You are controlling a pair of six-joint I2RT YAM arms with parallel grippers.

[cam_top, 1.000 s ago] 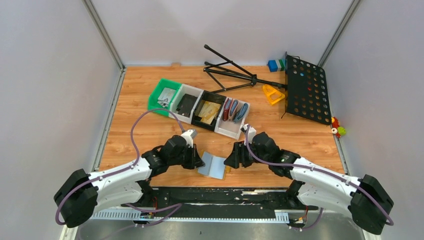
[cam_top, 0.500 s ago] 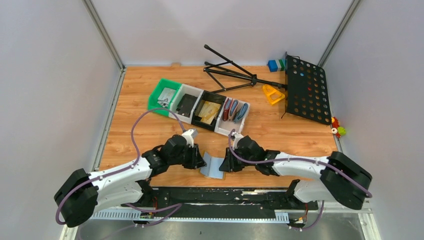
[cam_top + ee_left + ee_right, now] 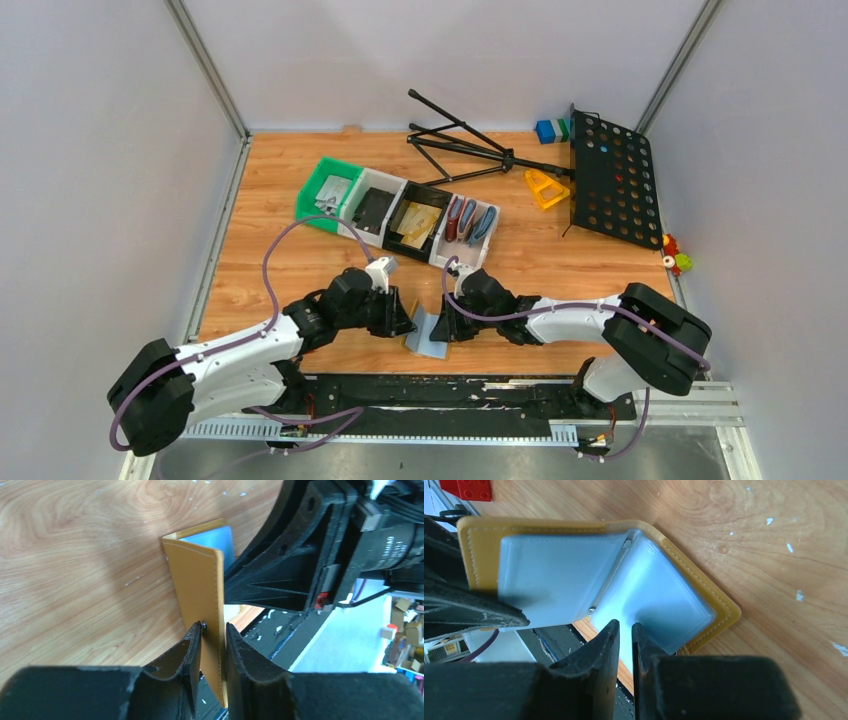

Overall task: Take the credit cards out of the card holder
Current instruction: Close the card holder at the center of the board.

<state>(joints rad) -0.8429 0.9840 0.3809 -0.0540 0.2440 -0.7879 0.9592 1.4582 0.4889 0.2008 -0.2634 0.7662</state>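
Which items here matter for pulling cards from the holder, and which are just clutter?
Job: card holder, left claw gripping it, right claw, gold-tan cards in black bin.
Clutter: music stand, green bin, red and blue wallets, yellow plastic piece, toy blocks.

Right arm's black casing (image 3: 395, 545): I saw a few lines of white printed lettering on it in the left wrist view. It ran upside down and was too blurred for me to read a single word.
Card holder (image 3: 200, 580): I could read no brand, stamp or number on its mustard face or on its grey-blue lining.
Bins on the desk (image 3: 400, 215): from the top view, anything printed there was too small for me to read.
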